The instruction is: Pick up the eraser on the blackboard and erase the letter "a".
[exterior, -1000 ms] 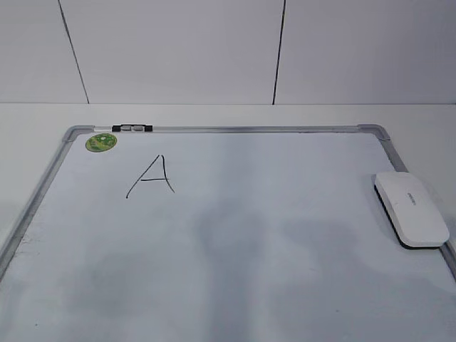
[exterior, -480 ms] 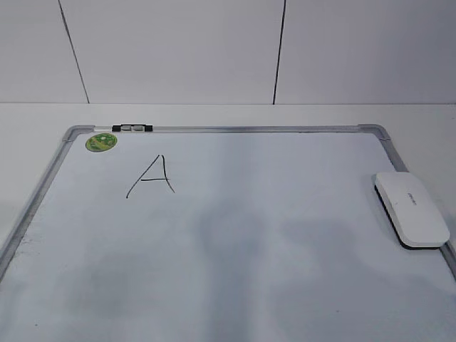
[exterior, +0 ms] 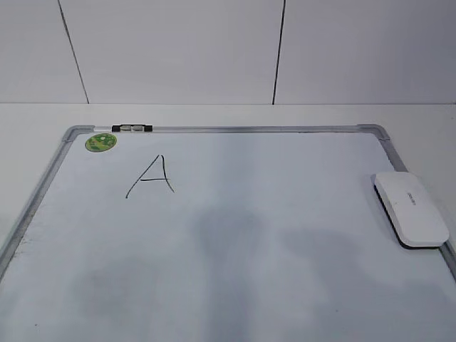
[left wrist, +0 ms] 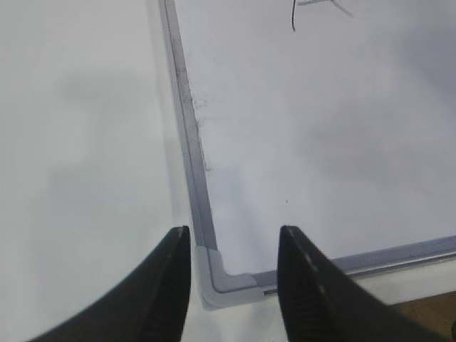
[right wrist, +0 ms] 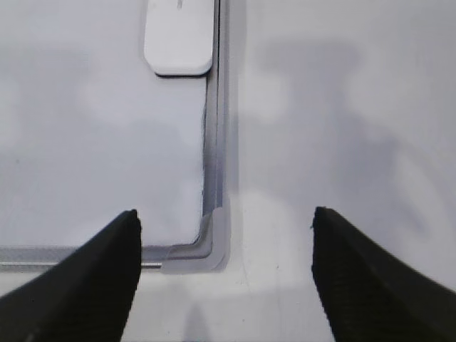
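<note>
Two tools hang above the near corners of the blackboard [exterior: 235, 242], the right tool [right wrist: 224, 274] with jaws spread wide over the near right corner and the left tool [left wrist: 231, 285] with jaws apart over the near left, neither holding anything. Ahead of the right tool, the eraser [right wrist: 179, 39] lies on the board tight against the right frame rail, so a descending finger could strike the rail or shove the eraser onto the bench [right wrist: 342, 107]. Across the board, the letter "a" [exterior: 151, 177] sits near the far left, so a crooked grip might miss strokes.
</note>
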You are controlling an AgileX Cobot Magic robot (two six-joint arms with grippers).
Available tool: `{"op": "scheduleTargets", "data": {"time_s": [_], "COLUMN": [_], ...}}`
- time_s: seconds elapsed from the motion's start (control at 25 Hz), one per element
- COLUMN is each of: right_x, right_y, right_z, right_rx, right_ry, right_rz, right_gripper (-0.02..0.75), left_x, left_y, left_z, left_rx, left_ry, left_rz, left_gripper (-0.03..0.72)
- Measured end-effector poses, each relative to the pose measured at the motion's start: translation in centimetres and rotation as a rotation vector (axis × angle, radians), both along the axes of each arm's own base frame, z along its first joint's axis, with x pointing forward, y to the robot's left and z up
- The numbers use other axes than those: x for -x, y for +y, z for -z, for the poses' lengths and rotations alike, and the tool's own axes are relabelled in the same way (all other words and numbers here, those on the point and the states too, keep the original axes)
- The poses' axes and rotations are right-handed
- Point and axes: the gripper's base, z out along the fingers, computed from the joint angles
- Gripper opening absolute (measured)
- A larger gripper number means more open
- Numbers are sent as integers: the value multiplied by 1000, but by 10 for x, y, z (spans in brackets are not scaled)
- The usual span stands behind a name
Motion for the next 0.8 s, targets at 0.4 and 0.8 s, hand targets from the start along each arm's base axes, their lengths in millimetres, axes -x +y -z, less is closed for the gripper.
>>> {"op": "scheduleTargets", "data": {"time_s": [0.4,0.8], "right_x": [36,36], "right_y": [-4,-4], "right_z": [-1,-1], "right_rx": [-20,-20], "right_ry": [-233,-233], "right_rz": [61,61], "right_gripper": [593,593], "left_x": [42,42], "left_y": [-2,-2], "left_z": [-3,-3], "left_rx": [-5,-2], "left_ry": [-254,-254], "left_rz": [5,6], "left_gripper": [288,269]}}
